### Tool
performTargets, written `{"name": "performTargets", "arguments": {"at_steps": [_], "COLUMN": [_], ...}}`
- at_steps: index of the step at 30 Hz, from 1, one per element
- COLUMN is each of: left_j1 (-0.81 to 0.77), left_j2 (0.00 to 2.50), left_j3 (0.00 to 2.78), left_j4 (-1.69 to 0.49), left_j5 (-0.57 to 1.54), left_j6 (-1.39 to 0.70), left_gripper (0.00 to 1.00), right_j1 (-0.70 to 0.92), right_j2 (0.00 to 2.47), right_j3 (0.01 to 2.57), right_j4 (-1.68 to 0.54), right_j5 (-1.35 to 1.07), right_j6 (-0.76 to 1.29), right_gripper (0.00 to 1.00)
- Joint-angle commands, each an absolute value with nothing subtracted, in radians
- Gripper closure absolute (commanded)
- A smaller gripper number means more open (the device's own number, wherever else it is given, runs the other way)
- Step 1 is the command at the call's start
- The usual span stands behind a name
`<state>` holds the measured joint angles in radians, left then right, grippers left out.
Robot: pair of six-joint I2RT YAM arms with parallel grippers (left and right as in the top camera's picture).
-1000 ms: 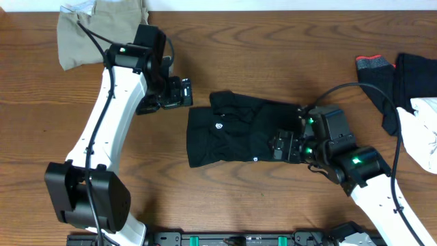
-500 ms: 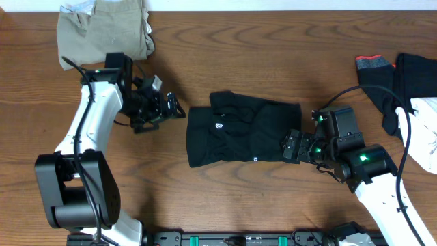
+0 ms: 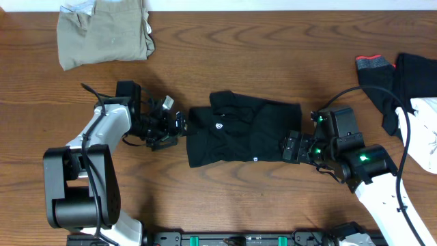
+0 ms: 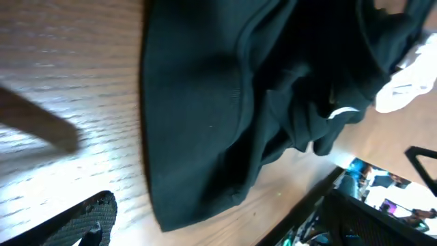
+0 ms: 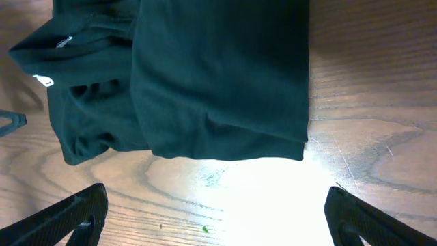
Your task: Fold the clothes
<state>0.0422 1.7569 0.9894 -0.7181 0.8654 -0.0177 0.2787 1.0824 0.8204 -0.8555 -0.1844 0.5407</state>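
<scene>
Left claw swung down, now just beside black garment left edge

Left arm and right arm: white links, black joints, black cables.

A wooden table carries a folded black garment at its middle. Well to that garment's upper left, a tan garment lies by the far edge. Well to its right sits a heap: a dark piece with red trim, black cloth and white cloth.
</scene>
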Motion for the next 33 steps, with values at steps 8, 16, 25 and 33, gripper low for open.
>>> {"name": "performTargets", "arguments": {"at_steps": [8,16,25,33], "left_j1": [0.036,0.036,0.036,0.068], "left_j2": [1.777,1.811,1.811,1.811], "left_j3": [0.984,0.970,0.970,0.970], "left_j4": [-0.675,-0.643,-0.567,-0.551], "left_j5": [0.935,0.934,0.932,0.916], "left_j6": [-0.039,-0.038,-0.038,-0.038], "left_gripper": [0.02,0.02,0.02,0.02], "right_j1": [0.272,0.272,0.273,0.272], "right_j2": [1.077,1.077,1.077,1.077], "right_j3": [0.824,0.824,0.824,0.824], "right_j4": [-0.878,-0.901,-0.925,-0.947], "right_j5": [-0.192,-0.192,-0.192,-0.192], "right_j6": [0.533,0.533,0.518,0.481], "right_gripper": [0.01,0.01,0.01,0.01]}}
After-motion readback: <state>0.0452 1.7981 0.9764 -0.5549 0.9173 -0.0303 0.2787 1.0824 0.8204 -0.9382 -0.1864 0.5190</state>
